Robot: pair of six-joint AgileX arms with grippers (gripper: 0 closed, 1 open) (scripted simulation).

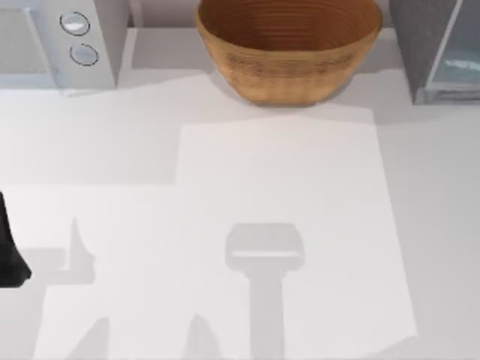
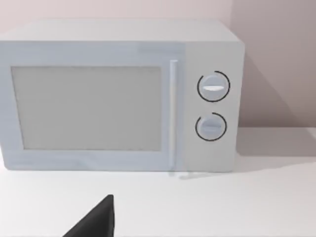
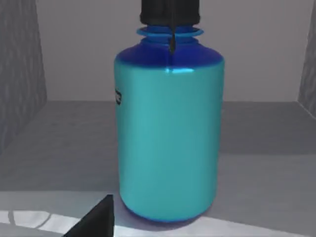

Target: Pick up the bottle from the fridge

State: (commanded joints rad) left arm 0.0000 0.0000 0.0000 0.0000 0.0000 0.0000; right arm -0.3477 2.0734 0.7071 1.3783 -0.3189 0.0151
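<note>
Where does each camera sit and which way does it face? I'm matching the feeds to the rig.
Top view: above the table, looking down on the wooden bowl, the white box and the fridge; a dark bit of the left arm shows.
Left wrist view: faces the white box front on; a dark part of the left claw shows.
Right wrist view: faces the upright bottle close up inside the fridge; a dark part of the right claw shows.
Shared: top and left wrist views both show the white box.

Bright, even sim light, soft shadows.
Arm shadows on table point(image 1: 300, 187); glossy streak on bottle point(image 3: 168, 138); slight blur throughout.

no readable text anywhere; the bottle point(image 3: 168, 133) bears a small dark mark, perhaps a label, illegible.
</note>
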